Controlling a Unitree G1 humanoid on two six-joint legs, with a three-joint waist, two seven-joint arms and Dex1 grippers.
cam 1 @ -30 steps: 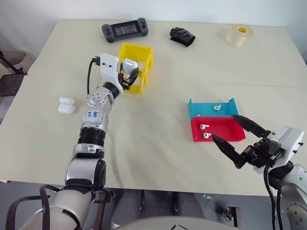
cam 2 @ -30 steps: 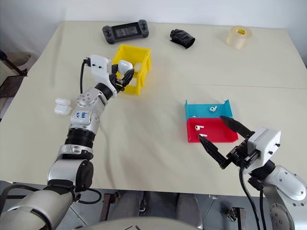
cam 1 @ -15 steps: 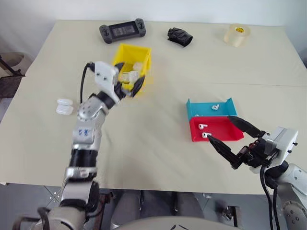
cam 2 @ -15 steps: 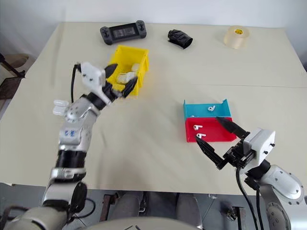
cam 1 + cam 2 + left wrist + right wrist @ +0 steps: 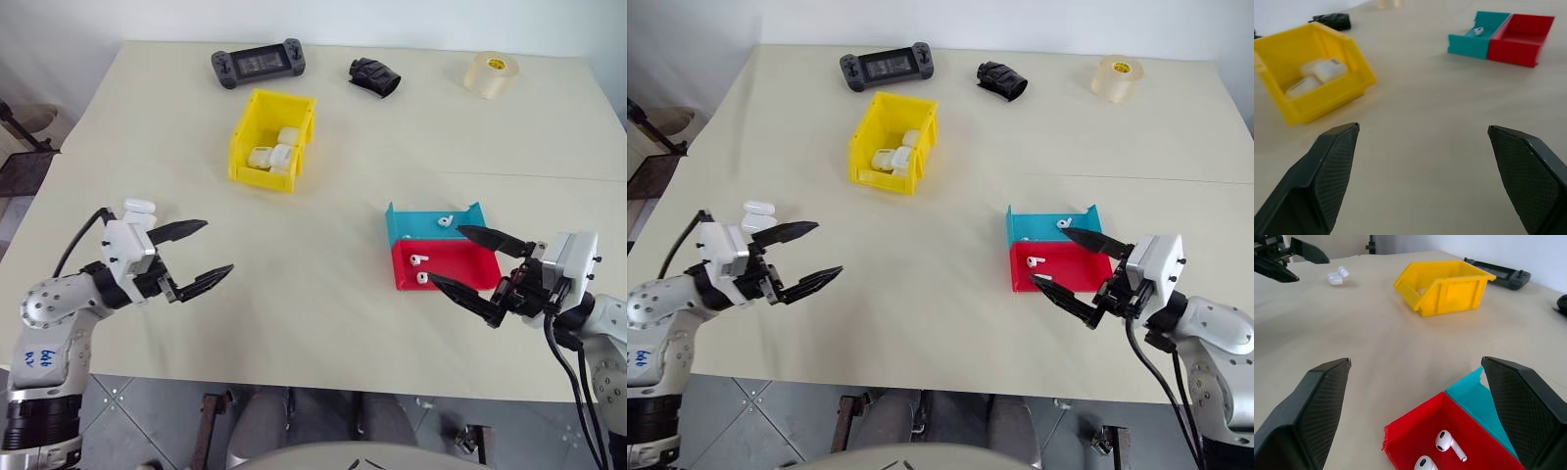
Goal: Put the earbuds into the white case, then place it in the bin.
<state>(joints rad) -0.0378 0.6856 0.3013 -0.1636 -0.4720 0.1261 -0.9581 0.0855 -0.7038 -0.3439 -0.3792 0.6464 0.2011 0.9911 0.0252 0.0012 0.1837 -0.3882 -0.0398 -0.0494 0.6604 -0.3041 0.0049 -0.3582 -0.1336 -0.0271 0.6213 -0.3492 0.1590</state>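
In the yellow bin lie three white cases (one newly dropped); the left pincer, pulled well back, gapes empty.

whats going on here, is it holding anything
Nothing is held. The left gripper hangs open over bare table, and the right gripper is open beside the red tray, where two earbuds lie; a third lies in the teal tray. White cases already sit in the yellow bin.

Three closed white cases in yellow bin, earbuds in trays
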